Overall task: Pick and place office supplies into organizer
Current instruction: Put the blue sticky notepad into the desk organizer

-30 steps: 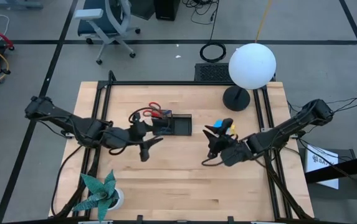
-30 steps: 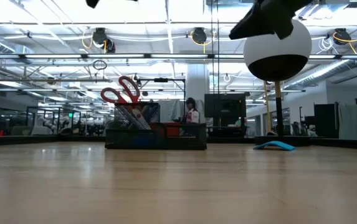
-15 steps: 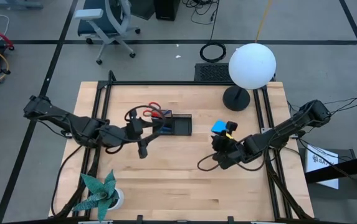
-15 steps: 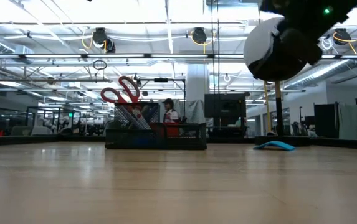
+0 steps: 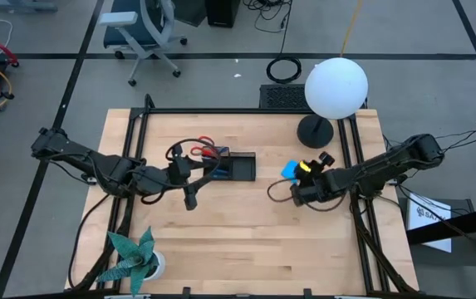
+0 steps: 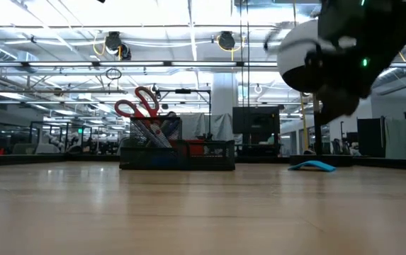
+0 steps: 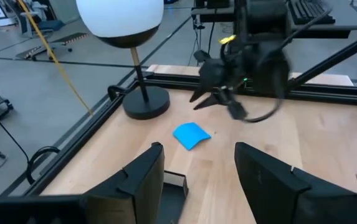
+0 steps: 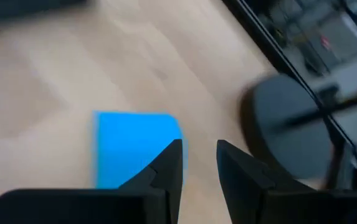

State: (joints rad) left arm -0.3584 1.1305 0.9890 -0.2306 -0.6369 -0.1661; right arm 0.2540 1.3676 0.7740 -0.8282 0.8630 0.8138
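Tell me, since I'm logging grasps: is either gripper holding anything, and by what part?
Nothing is held. The left gripper is open and empty near the organizer; the right gripper hovers empty by the blue notepad.

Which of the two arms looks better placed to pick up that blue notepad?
The right one, probably: the right gripper hovers beside the blue notepad, fingers apart and empty. The left gripper is over the organizer, farther off.

Left gripper [image 7: 198,174] with two dark fingers spread apart and empty, bright blue square notepad [image 7: 191,135] flat on light wooden table [image 7: 315,143], round black lamp base [image 7: 146,102] near it, white globe lamp shade [image 7: 121,20] above, right gripper [image 7: 218,99] raised beyond the notepad.
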